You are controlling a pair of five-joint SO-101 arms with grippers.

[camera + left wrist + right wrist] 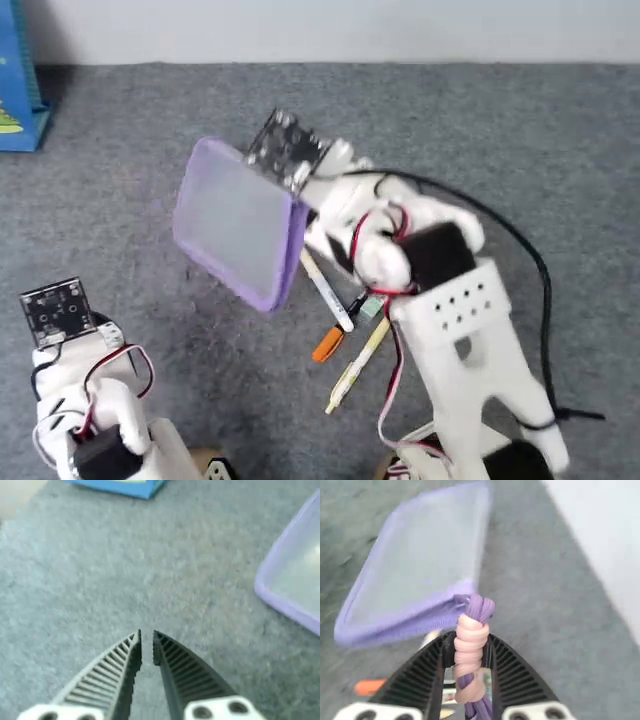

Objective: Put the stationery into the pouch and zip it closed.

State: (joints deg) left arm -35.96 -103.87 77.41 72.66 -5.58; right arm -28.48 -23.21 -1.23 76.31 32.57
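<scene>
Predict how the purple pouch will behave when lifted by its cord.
Probably light: the pouch is raised by its knotted cord alone, pinched in the right pincer. It likely swings or twists easily, held at one corner. Its panel looks flat, so perhaps fairly stiff.

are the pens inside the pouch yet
No, the white pen and the yellow pen lie on the grey carpet beside the purple pouch.

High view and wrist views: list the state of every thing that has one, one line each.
pouch: tilted up, held by its cord; zip cannot be judged.
pull cord: clamped in the right pincer.
right pincer: shut on the pull cord.
left pincer: slightly open, empty, over the carpet.
white pen, yellow pen, orange marker: lying on the carpet, outside the pouch.
</scene>
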